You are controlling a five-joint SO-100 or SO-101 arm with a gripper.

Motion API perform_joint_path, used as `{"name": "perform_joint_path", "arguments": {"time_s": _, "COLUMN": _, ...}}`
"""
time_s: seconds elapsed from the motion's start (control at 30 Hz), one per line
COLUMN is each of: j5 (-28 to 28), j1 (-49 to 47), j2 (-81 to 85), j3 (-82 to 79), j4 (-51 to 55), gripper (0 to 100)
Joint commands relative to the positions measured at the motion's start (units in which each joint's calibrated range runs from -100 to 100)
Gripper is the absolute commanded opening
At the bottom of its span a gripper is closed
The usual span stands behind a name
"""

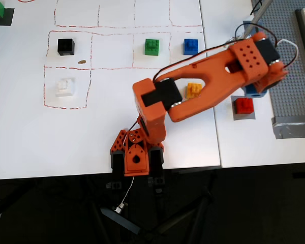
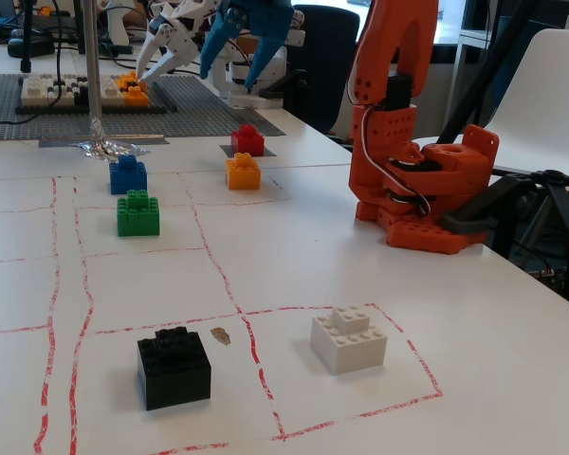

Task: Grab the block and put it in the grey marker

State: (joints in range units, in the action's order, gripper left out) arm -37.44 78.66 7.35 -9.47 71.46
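Note:
The red block [image 1: 244, 105] sits on the grey marker [image 1: 244, 116], on the right-hand table near the baseplate. In the fixed view the red block [image 2: 247, 139] rests on the grey marker [image 2: 268, 151], just behind the orange-yellow block. My gripper [image 1: 253, 91] hangs from the raised orange arm and points down just beyond the red block. In the fixed view the gripper [image 2: 235, 71] shows two blue fingers spread apart above and behind the block, holding nothing.
An orange-yellow block [image 1: 194, 90], blue block [image 1: 191, 46], green block [image 1: 152, 47], black block [image 1: 66, 47] and white block [image 1: 65, 87] stand in red-lined squares. A grey baseplate [image 1: 290, 61], a tape strip [image 1: 293, 127] and a pole with foil [image 2: 109, 147] lie right.

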Motion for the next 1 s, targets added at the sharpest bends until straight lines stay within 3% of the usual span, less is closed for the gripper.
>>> {"name": "perform_joint_path", "arguments": {"time_s": 0.0, "j5": 2.7, "j1": -4.6, "j2": 13.7, "j3": -1.2, "j4": 1.2, "gripper": 18}}
{"name": "perform_joint_path", "arguments": {"time_s": 0.27, "j5": 10.6, "j1": -20.6, "j2": 28.7, "j3": -11.7, "j4": 1.8, "gripper": 8}}
{"name": "perform_joint_path", "arguments": {"time_s": 0.57, "j5": 26.8, "j1": -48.8, "j2": 32.7, "j3": -15.2, "j4": 0.6, "gripper": 4}}
{"name": "perform_joint_path", "arguments": {"time_s": 0.7, "j5": 33.1, "j1": -57.6, "j2": 34.7, "j3": -19.3, "j4": -4.9, "gripper": 0}}
{"name": "perform_joint_path", "arguments": {"time_s": 0.97, "j5": 37.5, "j1": -67.5, "j2": 46.8, "j3": -37.0, "j4": -17.3, "gripper": 0}}
